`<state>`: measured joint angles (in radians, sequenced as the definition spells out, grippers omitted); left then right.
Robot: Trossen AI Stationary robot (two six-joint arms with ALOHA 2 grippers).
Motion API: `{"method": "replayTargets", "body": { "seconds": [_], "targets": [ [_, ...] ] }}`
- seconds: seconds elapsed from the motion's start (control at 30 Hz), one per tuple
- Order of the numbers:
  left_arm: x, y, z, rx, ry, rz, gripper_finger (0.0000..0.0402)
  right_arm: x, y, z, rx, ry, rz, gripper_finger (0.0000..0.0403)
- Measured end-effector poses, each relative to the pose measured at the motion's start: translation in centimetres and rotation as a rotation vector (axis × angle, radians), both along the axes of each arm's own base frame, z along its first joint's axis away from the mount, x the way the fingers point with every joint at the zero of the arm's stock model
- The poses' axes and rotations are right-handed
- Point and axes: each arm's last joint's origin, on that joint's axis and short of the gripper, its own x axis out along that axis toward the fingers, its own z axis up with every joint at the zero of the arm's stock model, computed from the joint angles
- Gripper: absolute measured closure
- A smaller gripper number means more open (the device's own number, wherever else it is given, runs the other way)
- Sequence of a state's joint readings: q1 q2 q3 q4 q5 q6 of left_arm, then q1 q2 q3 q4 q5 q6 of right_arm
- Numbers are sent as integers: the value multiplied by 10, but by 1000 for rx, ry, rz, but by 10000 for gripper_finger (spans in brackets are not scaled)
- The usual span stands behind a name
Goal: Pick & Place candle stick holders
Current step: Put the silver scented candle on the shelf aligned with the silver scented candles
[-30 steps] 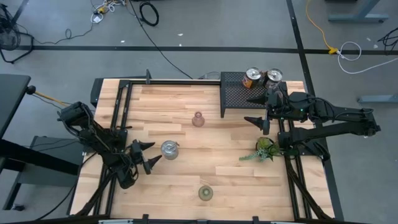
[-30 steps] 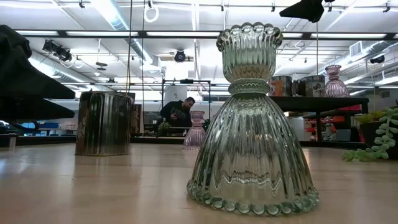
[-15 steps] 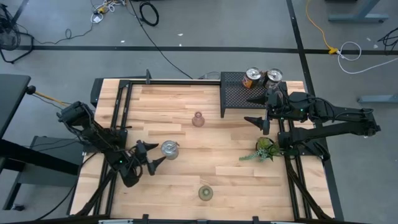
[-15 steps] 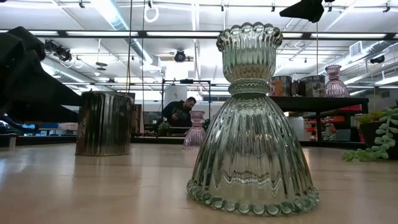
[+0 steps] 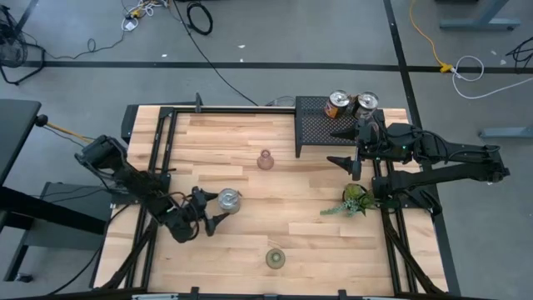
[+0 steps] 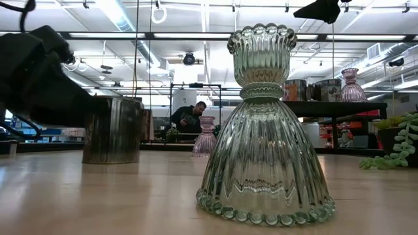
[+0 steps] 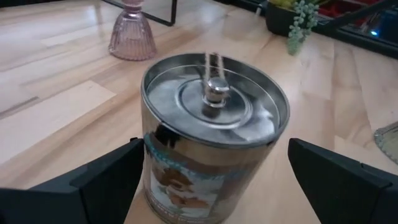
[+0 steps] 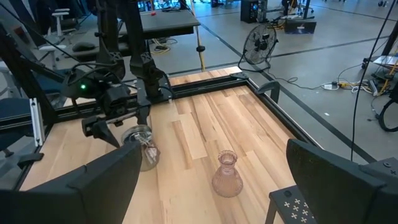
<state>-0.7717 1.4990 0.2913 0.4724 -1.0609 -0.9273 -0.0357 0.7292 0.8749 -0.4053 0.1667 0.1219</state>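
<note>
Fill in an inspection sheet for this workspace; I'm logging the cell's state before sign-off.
Surface: wooden table, bare boards between items.
Job's things: silver holder between the left gripper's fingers; pink glass holder mid-table; green glass holder near the front edge; two metallic holders and another pink holder on the black mesh rack.
Clutter: plant sprig on the right side.
Grippers: left gripper open, straddling the silver holder; right gripper open, empty, by the rack.
Cables: on the floor beyond the table, yellow cable included.
Surroundings: person far behind.
</note>
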Motion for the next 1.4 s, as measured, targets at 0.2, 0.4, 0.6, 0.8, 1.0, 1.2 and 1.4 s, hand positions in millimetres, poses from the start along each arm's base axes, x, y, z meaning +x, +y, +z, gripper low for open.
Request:
{"method": "replayTargets", "body": {
  "seconds": [0.2,0.4,0.6,0.8,1.0,1.2,1.4],
  "targets": [
    [18,10,5,-20,36,-77,1,0,0,0,0,0,0,7],
    [34,26,10,-22,47,-143,1,0,0,0,0,0,0,7],
    [45,40,12,-71,46,-206,2,0,0,0,0,0,0,7],
    [53,49,17,-121,4,-247,23,0,0,0,0,0,0,7],
    [57,53,23,-122,-52,-246,48,0,0,0,0,0,0,7],
    [62,58,32,-155,-147,-256,48,0,0,0,0,0,0,7],
    [67,64,44,-185,-271,-265,43,0,0,0,0,0,0,7]
  ]
}}
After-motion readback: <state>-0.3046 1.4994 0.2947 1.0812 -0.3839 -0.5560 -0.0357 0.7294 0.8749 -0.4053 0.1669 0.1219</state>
